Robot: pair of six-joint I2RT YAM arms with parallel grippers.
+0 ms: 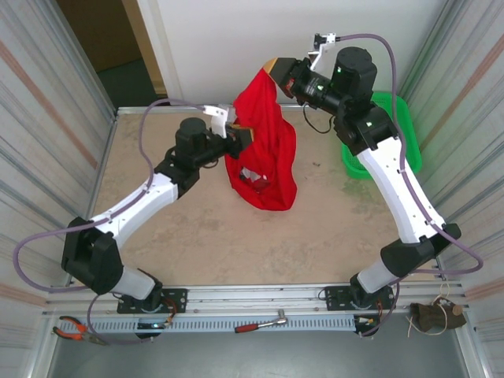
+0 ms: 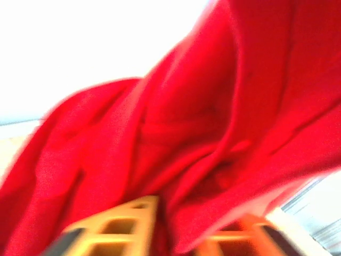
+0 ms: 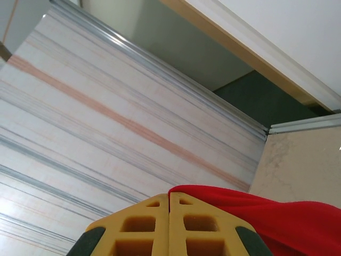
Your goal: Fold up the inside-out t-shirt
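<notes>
Broadly, the beige stone-patterned worktop (image 1: 197, 236) carries one garment, the inside-out t-shirt (image 1: 264, 150), bright red. It hangs in a long drape towards the far middle of the worktop, its lower part bunched and resting on the surface, with a small pale patch showing among the folds.

The right arm reaches in from the right side, and the right pincer (image 1: 273, 68) is raised above the far edge. Its yellow fingers are pressed together with the shirt's top edge pinched between them, so the cloth hangs from that grip. Lower down, the left pincer (image 1: 239, 135) meets the shirt's left side. Its wrist view is blurred, but red cloth runs down between its two fingers and it is closed on that bunch.

At the far right corner stands a green mesh basket (image 1: 391, 102), touching nothing red. The right arm covers most of it, so I cannot tell what lies inside.

On the near rail lie orange-handled pliers (image 1: 75, 329) and a red-handled ratchet (image 1: 264, 323).
</notes>
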